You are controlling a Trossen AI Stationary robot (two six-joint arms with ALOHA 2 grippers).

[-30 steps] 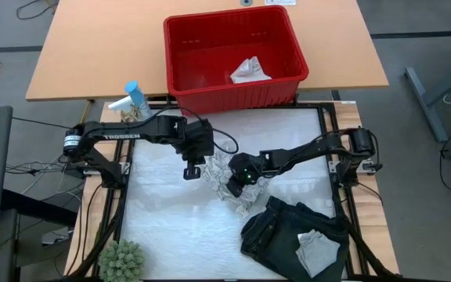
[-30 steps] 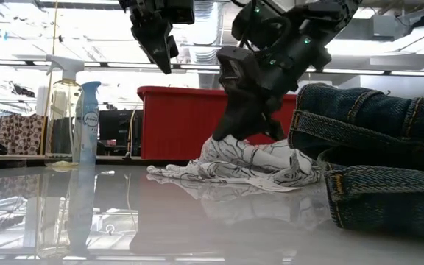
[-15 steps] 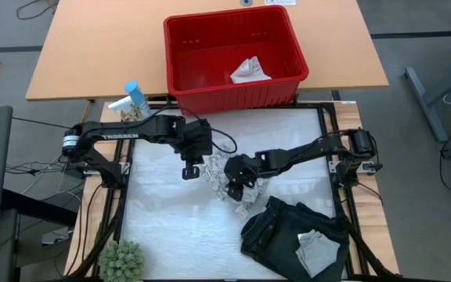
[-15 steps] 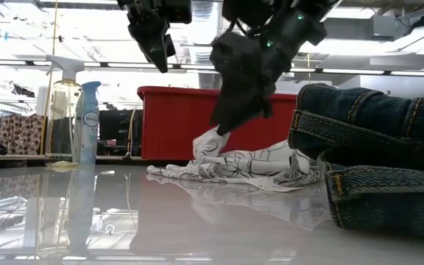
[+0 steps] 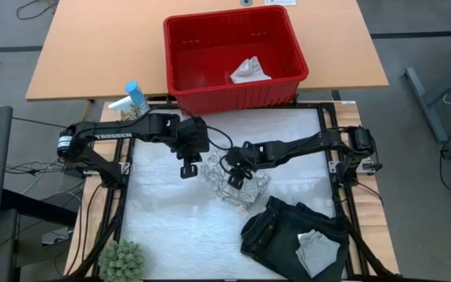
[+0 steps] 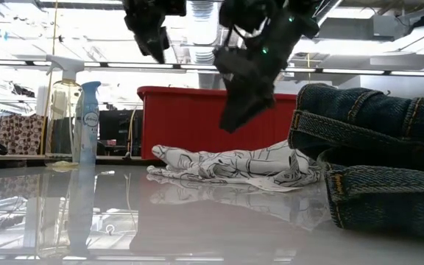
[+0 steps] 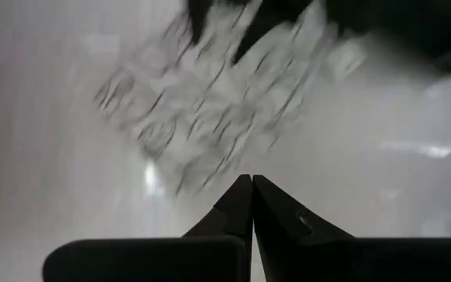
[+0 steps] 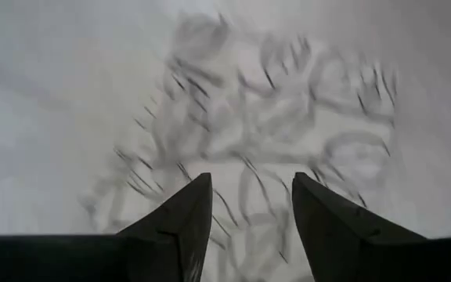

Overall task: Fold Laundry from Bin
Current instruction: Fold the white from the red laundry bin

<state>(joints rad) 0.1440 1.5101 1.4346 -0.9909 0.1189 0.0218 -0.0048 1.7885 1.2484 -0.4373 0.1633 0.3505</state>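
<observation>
Right gripper [image 8: 245, 205], fingers apart, seemingly hangs clear above leaf-patterned cloth [image 5: 232, 182].

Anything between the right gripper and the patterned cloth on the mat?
Nothing visible. The right gripper hangs open just above the patterned cloth, its fingers apart with only cloth beyond. The left gripper is shut, off to the side.

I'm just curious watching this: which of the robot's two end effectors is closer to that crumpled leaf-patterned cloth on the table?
The right end effector: it hangs open directly over the leaf-patterned cloth. The left end effector, shut, hovers just beside the cloth's edge.
</observation>
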